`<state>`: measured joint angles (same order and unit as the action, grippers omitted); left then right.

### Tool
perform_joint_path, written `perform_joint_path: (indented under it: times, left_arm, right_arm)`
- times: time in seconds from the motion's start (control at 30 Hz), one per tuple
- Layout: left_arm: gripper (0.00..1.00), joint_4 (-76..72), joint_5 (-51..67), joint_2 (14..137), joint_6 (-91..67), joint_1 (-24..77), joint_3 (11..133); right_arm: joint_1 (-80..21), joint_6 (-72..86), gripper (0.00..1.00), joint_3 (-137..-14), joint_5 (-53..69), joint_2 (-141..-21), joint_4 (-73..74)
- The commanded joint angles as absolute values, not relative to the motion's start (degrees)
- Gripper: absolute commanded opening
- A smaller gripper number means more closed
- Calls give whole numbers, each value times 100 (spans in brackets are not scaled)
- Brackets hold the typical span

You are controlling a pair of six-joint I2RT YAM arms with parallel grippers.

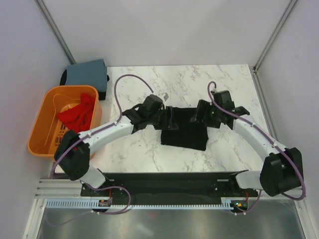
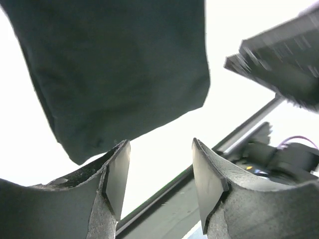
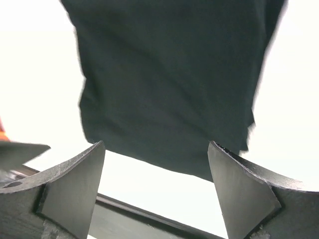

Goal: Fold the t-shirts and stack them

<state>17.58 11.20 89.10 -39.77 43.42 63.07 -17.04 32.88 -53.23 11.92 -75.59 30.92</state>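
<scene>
At the centre of the marble table [image 1: 149,149], the black t-shirt [image 1: 184,130] is lying flat as a folded rectangular block, with both arms reaching in from either side of its far edge.

Overhead view: this is the only view showing the other garments. The red t-shirt [image 1: 79,113] is lying crumpled in the orange basket [image 1: 39,124], draping over its right wall, off the table's left side. The blue-grey t-shirt [image 1: 87,72] is sitting folded just behind the basket, at the rear-left corner. From this height the finger gaps are not readable.

Left wrist view: the left gripper [image 2: 160,149] is holding its jaws apart, with bright table surface showing between them and no cloth in the gap. A corner of the black shirt is lying just beyond the fingertips, nearest the left finger [image 2: 118,174]. Whether that finger is touching the cloth cannot be told. Part of the other arm (blurred) is showing at upper right.

Right wrist view: the right gripper [image 3: 155,149] is standing with jaws wide apart, gripping nothing. The black shirt's edge is running across just beyond the tips, spanning most of the gap; neither finger is visibly pressing on it.
</scene>
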Motion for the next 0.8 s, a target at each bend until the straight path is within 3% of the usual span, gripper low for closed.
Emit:
perform_joint_path:
  times: [0.0, 0.23, 0.5, 0.63, 0.77]
  left_arm:
    - [60, 2188, 581, 8368, -3814, 4386, 6364]
    - [61, 1662, 571, 7858, -4148, 4395, 5178]
    - [60, 1178, 668, 7699, -4403, 4500, 4377]
    - [61, 1152, 458, 7516, -4377, 4518, 4307]
    - [69, 792, 27, 7269, -4237, 4465, 4245]
  right_arm:
    - [-1731, 3051, 91, -6011, 1151, -7960, 3235]
    - [-1635, 2357, 92, -7039, 1142, -9842, 3006]
    - [-519, 2381, 91, -8208, 1774, -11503, 3032]
    - [-509, 2426, 91, -8551, 2188, -11426, 3243]
    - [-729, 2215, 93, -8850, 1742, -10838, 3787]
